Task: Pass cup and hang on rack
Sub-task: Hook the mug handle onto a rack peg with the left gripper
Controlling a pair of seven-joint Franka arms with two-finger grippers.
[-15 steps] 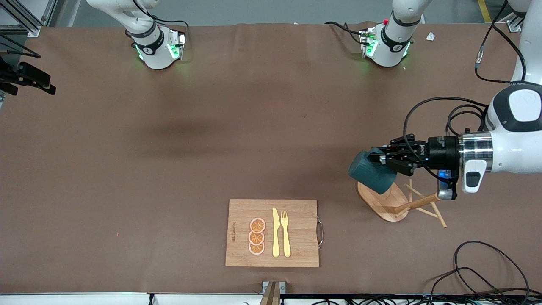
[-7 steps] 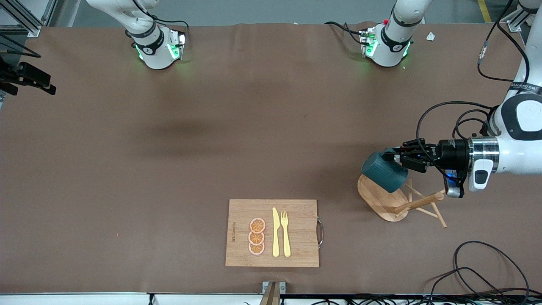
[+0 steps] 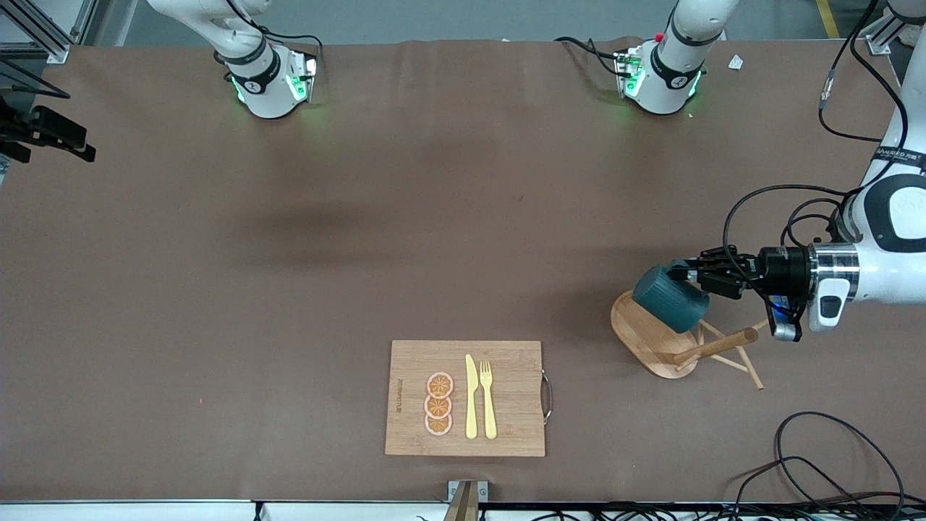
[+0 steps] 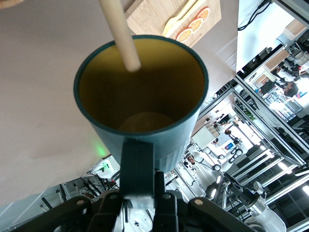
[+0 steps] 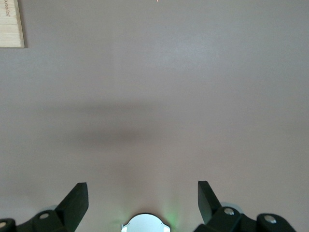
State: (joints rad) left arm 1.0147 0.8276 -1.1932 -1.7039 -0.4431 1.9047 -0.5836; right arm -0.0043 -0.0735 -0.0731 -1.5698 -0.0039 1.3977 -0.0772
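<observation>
One cup (image 3: 670,297) hangs tilted in the left gripper (image 3: 684,276), clamped by its handle, over the oval base of the one rack (image 3: 651,340) toward the left arm's end of the worktop (image 3: 289,289). In the left wrist view a peg (image 4: 119,34) crosses the cup's rim, its tip in front of the yellow inside. Since a second ago the cup has shifted toward the rack's post. The right gripper (image 5: 143,200) waits spread wide over bare brown worktop, one cutting board (image 3: 464,398) lying well apart from the rack
</observation>
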